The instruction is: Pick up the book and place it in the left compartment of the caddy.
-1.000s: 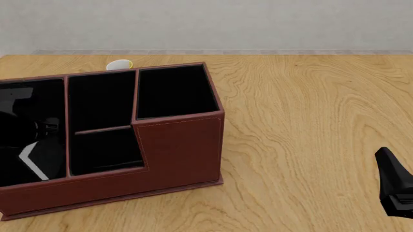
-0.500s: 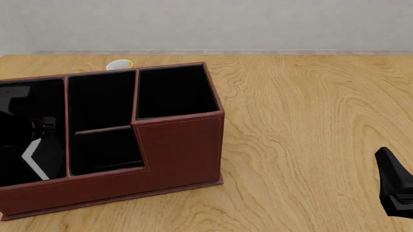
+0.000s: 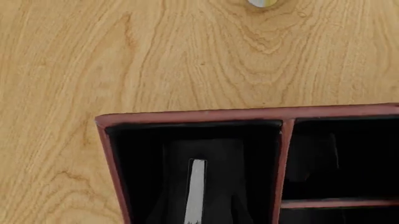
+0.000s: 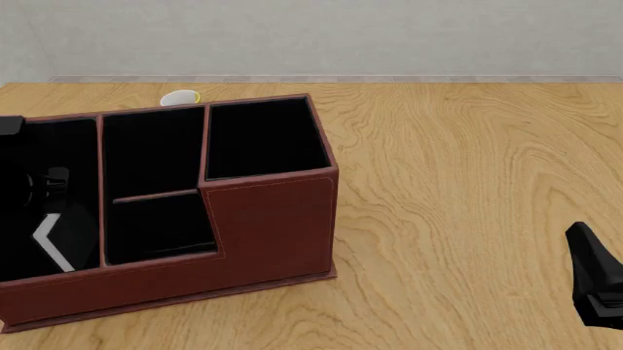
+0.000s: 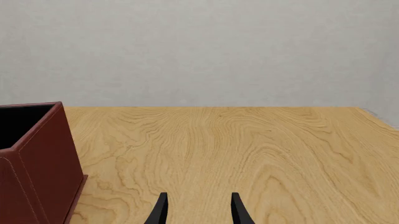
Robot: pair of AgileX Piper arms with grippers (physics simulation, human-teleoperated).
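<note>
Nearest, at the desk's near right corner, the right gripper (image 5: 196, 210) hangs idle over bare wood, its fingers parted with nothing between them. Over the near left part of the desk sits the caddy (image 4: 268, 219), and the book (image 3: 197, 191) stands on edge inside the left compartment (image 4: 20, 277), its white page strip showing. Since half a second ago the left arm has risen out of that section while the book's strip stayed put, so the book looks released and the placement essentially done. The left gripper (image 4: 44, 182) is black against black lining; I cannot tell how open it is. Beyond the caddy lies a small white-and-yellow object (image 4: 181, 97).
</note>
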